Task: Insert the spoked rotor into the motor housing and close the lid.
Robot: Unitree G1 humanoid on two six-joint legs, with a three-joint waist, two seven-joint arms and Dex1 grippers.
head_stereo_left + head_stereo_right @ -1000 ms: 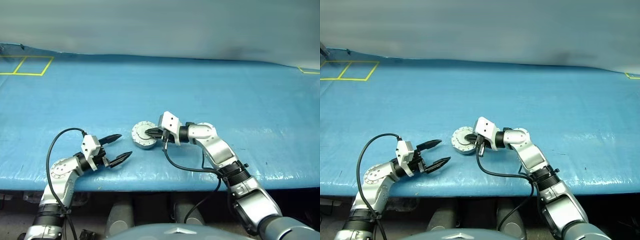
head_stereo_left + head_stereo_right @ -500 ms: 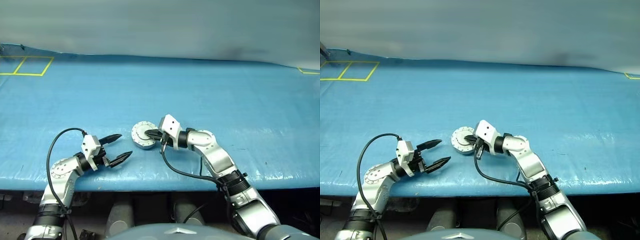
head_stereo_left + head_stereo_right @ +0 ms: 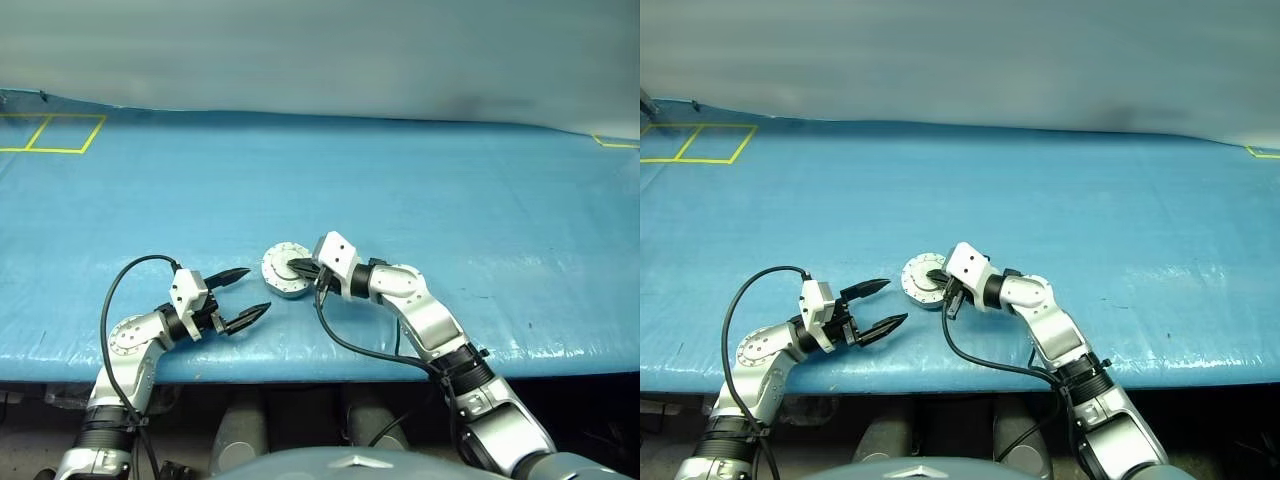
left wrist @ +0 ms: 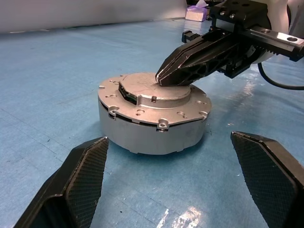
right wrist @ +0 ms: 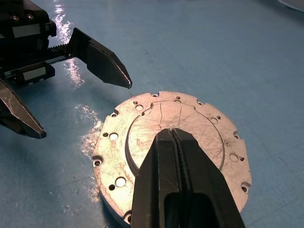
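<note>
The housing (image 4: pixel 152 128) sits on the blue table (image 3: pixel 450 190), near its front edge and about midway between the two arms, with the lid (image 5: pixel 171 137) down flat on top of it, plain silver face up and small screw holes around the rim. From the side, in the left wrist view, a thin dark seam runs between lid and body, and a raised round plate stands in the lid's middle. The rotor cannot be seen with the lid down. The right gripper (image 4: pixel 164 78) comes in from the right with its two black fingers pressed together, pinching nothing; their tips rest on the raised plate near its centre. The left gripper (image 3: pixel 245 293) is just to the left of the housing, pointing toward it and apart from it, its jaws spread wide and empty; in its own wrist view the housing stands between the two fingers (image 4: pixel 76 175) but beyond their tips. One tip of the left gripper lies close to the lid's rim without touching it. A black cable (image 3: pixel 115 290) loops over the left arm, another hangs under the right arm. Yellow tape lines (image 3: pixel 50 130) mark the table's far left corner.
</note>
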